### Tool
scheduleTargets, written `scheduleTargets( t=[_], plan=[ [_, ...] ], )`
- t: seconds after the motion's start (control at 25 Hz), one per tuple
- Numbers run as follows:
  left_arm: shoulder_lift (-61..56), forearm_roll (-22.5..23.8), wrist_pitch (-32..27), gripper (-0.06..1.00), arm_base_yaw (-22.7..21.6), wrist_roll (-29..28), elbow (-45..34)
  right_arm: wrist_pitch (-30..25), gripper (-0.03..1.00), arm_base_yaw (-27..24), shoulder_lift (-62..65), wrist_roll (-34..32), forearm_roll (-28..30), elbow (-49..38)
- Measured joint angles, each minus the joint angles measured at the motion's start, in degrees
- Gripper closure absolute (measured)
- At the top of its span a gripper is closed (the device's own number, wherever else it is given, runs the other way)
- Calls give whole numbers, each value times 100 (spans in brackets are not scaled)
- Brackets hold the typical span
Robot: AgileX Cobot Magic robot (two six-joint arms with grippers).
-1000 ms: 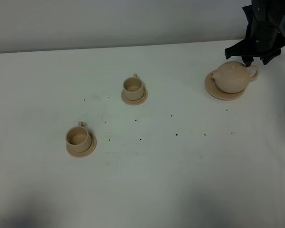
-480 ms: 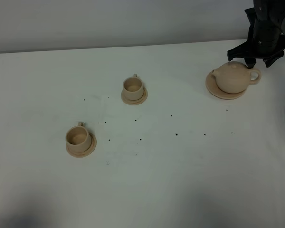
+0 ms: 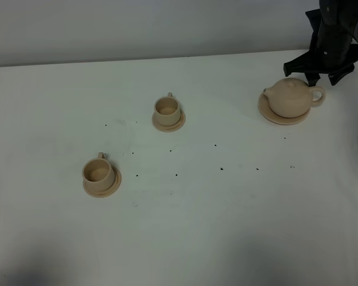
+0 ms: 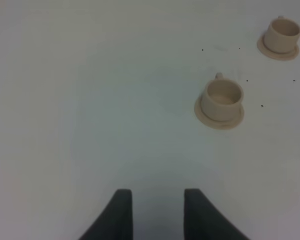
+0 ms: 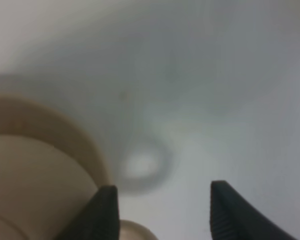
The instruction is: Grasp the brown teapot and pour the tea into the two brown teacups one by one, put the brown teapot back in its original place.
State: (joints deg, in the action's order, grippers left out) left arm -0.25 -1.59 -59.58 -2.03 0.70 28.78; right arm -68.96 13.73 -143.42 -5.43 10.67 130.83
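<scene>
The brown teapot (image 3: 291, 98) stands on its wide round saucer (image 3: 274, 115), the original place, at the table's far right, spout to the left and handle to the right. My right gripper (image 3: 322, 77) hangs open just behind and above the handle, holding nothing. The right wrist view is blurred: the teapot (image 5: 25, 190) lies beside one finger (image 5: 106, 210), and my right gripper (image 5: 162, 212) has part of the handle between its jaws. One teacup (image 3: 167, 108) sits on its saucer mid-table, the other teacup (image 3: 98, 171) nearer the front left. My left gripper (image 4: 157, 212) is open above bare table, short of the near teacup (image 4: 222, 97) and far teacup (image 4: 282, 34).
The white table (image 3: 227, 214) carries small dark specks (image 3: 221, 168) between the cups and the teapot. A pale wall runs along the table's far edge, close behind the right arm.
My right gripper has barely moved beside the teapot's handle. The teapot has moved a little on its saucer. The cups have stayed put.
</scene>
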Motion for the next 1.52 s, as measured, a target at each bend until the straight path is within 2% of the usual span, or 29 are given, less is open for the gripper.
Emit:
scheduleTargets(
  t=[0.48,0.92,1.52],
  plan=[
    [0,0,0,65,0,0,0,-40,52,-19,0,27,372,0],
    [0,0,0,65,0,0,0,-44,52,-214,0,199,-69,0],
    [0,0,0,65,0,0,0,-26,52,-219,6,246,-155,-195]
  ],
)
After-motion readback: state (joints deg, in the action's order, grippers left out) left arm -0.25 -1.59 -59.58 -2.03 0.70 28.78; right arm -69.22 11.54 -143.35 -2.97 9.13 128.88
